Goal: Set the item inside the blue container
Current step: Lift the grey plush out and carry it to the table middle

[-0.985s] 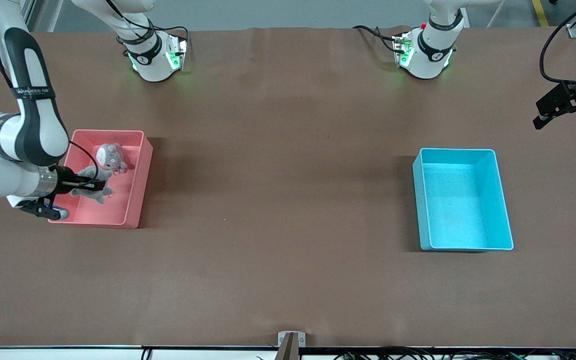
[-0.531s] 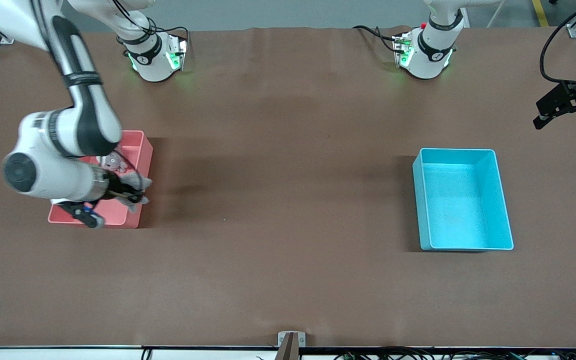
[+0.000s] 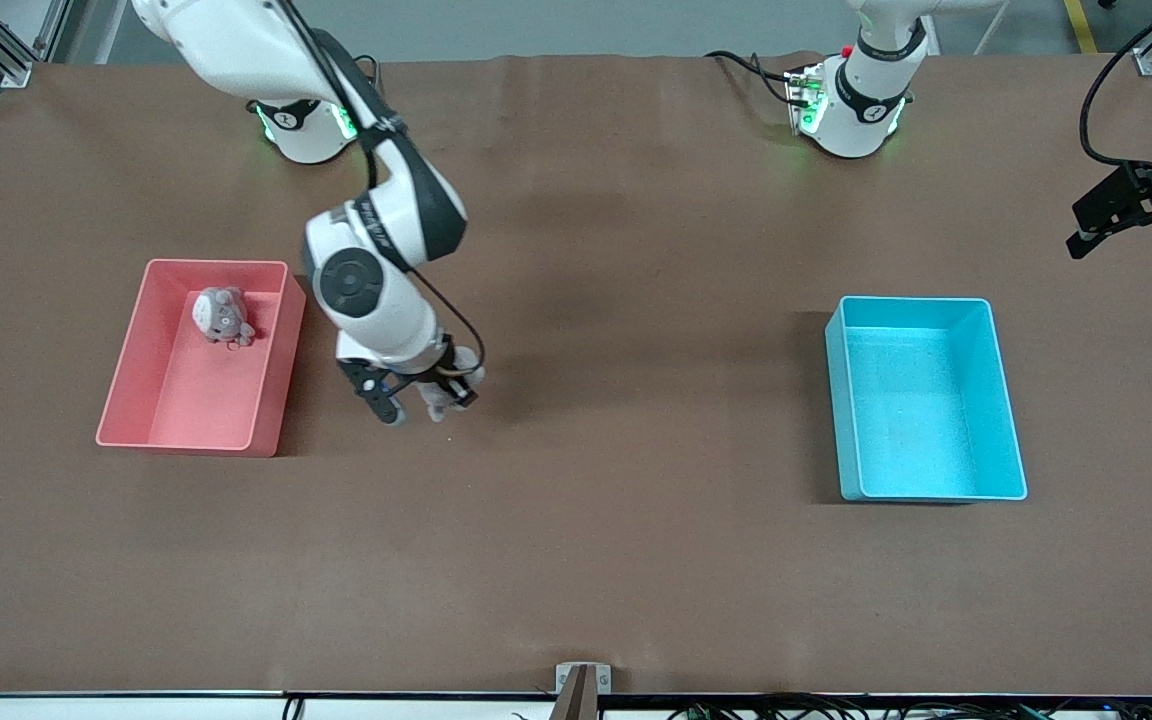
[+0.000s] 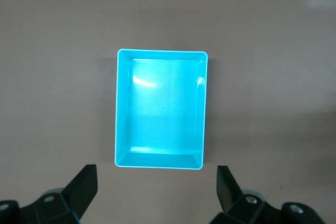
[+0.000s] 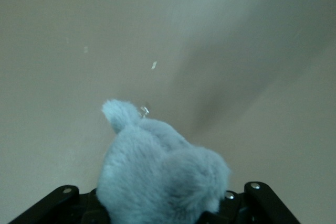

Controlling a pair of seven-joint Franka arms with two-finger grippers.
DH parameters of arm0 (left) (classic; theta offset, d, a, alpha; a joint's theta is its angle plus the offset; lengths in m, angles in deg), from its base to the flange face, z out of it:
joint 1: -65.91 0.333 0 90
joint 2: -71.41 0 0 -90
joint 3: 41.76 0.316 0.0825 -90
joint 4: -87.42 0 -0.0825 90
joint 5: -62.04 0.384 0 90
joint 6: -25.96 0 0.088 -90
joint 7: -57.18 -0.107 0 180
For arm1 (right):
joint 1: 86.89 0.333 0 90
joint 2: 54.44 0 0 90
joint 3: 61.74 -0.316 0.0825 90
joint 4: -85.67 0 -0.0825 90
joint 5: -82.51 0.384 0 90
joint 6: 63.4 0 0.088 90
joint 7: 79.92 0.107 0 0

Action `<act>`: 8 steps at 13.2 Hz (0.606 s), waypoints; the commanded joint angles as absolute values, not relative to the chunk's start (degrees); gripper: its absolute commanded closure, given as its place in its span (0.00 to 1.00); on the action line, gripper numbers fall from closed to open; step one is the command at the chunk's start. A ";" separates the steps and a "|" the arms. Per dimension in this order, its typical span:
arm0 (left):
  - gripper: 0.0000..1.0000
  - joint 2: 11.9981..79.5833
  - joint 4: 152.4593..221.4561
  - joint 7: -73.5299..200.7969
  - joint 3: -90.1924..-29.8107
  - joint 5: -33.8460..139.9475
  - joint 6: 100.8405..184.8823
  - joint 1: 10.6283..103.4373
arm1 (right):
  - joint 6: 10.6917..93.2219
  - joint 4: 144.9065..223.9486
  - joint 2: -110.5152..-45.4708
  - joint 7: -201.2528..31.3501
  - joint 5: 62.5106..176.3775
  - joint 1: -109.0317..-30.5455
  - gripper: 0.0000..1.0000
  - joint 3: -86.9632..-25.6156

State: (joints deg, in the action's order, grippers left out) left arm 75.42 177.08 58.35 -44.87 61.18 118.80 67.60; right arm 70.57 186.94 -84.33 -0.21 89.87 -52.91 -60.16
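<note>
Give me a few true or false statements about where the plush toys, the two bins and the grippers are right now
1. The right gripper holds a grey plush toy over bare table between the bins. True.
2. The blue container already has a toy in it. False: it is empty.
3. The pink bin still holds one plush toy. True.
4. The left gripper is shut on a toy. False: it is open and empty, above the blue container.

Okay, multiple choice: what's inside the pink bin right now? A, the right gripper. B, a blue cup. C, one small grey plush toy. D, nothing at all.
C: in the front view the pink bin holds one small grey plush toy, while the right gripper carries another plush over bare table between the bins.
</note>
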 commanded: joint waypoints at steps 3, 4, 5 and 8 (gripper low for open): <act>0.00 75.63 175.93 57.89 -45.19 60.46 117.81 67.75 | 71.68 178.13 -94.51 13.57 82.44 -46.29 1.00 -58.93; 0.00 75.63 175.58 58.15 -45.71 60.37 117.81 67.75 | 72.64 178.13 -94.87 15.25 80.16 -45.93 1.00 -59.01; 0.00 75.54 175.75 58.15 -45.81 60.37 117.81 67.93 | 73.18 178.13 -95.48 16.40 79.18 -45.84 1.00 -59.01; 0.00 75.02 175.75 57.97 -45.54 60.37 117.54 68.28 | 73.36 178.22 -97.32 16.58 79.00 -45.49 0.95 -59.01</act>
